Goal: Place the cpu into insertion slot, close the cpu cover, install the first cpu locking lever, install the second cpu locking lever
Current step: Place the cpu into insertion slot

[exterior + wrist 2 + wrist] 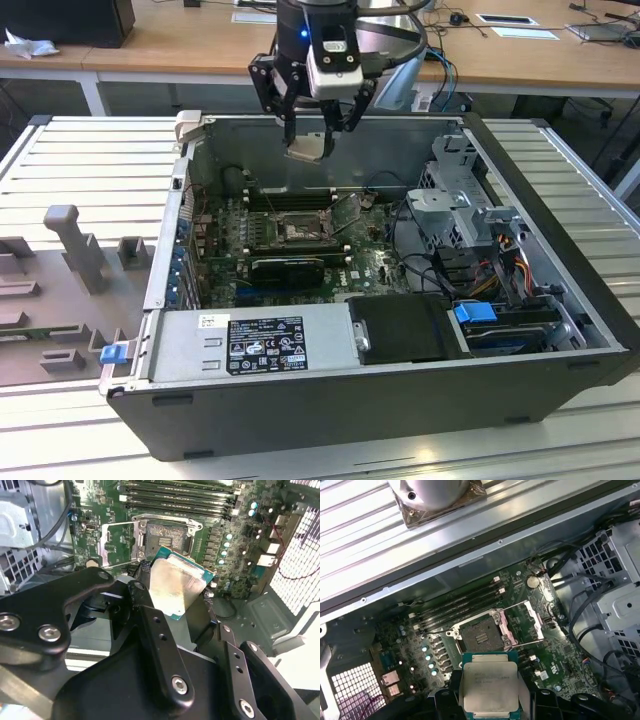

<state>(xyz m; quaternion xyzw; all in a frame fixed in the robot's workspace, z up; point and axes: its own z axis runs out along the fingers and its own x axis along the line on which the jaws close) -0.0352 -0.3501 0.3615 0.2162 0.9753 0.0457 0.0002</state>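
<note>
Fingers [141,597] pinch the cpu [175,587]; gripper [308,140] hangs at 12 o'clock of the insertion slot [296,232], exterior view. cpu cover [105,545] open; seating, closing, locking all left.

Black linkage tool [312,140], silver screws [180,685] (round-headed), pale grey wrist block [335,62], blue light [303,36], black cables [400,40].

We see a cpu [489,687] with a pale silver top and a teal-green rim. The fingers [142,597] are black. The motherboard [560,667] is green, dotted with pale blue capacitors [424,649]. The computer case [330,410] is black, with a bright blue clip [113,352]. The counter [90,160] is ribbed silver-grey.
</note>
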